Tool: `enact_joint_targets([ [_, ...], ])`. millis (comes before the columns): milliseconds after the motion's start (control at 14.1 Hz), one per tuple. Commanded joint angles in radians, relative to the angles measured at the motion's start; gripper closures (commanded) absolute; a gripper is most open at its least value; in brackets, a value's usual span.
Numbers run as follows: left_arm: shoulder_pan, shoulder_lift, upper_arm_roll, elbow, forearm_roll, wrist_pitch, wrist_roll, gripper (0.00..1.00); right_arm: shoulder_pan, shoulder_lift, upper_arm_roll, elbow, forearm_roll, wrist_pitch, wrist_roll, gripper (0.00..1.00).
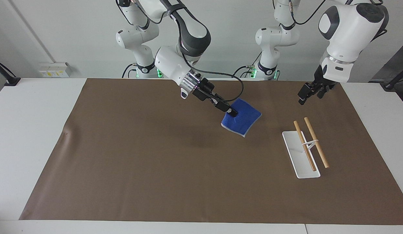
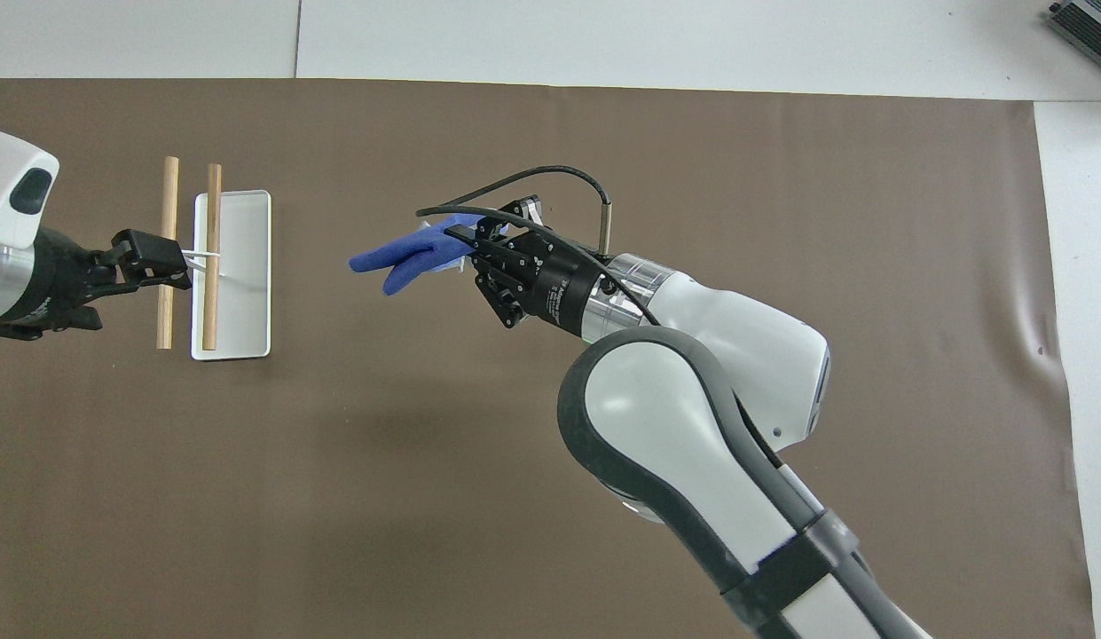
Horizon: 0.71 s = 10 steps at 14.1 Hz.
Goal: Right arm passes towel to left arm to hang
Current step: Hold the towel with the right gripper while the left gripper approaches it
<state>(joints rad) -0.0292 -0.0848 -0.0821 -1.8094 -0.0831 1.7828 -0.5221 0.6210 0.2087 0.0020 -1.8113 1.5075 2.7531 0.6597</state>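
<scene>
My right gripper [image 1: 233,113] is shut on one edge of the bright-blue towel [image 1: 243,119] and holds it in the air over the middle of the brown mat. The towel hangs tilted from the fingers, pointing toward the left arm's end; it also shows in the overhead view [image 2: 399,259], sticking out from the right gripper [image 2: 468,244]. My left gripper [image 1: 310,93] is open and empty, up in the air near the rack, apart from the towel. In the overhead view the left gripper [image 2: 155,264] lies over the rack's rods.
A white rack base [image 1: 294,154] with two wooden rods [image 1: 315,143] on a thin white post stands on the mat toward the left arm's end; it also shows in the overhead view [image 2: 244,302]. The brown mat [image 1: 139,162] covers most of the white table.
</scene>
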Motion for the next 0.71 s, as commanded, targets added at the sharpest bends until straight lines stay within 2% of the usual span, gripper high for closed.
enact_joint_targets([
  [0,-0.008,-0.05,0.013,-0.059,-0.099,0.041,-0.167,0.0,0.0,0.014,0.006,0.02,0.02,0.027,-0.002,1.0],
  [213,0.0,-0.053,0.012,-0.082,-0.225,0.131,-0.445,0.0,0.0,0.014,0.006,0.017,0.02,0.027,-0.005,1.0],
  [355,-0.003,-0.058,0.007,-0.097,-0.244,0.171,-0.527,0.0,0.002,0.014,0.006,0.017,0.02,0.037,-0.005,1.0],
  [497,-0.003,-0.059,0.007,-0.099,-0.324,0.187,-0.582,0.0,0.0,0.015,0.006,0.017,0.02,0.039,-0.005,1.0],
  [639,-0.005,-0.07,-0.011,-0.135,-0.346,0.26,-0.669,0.0,0.002,0.015,0.006,0.017,0.02,0.037,-0.005,1.0],
])
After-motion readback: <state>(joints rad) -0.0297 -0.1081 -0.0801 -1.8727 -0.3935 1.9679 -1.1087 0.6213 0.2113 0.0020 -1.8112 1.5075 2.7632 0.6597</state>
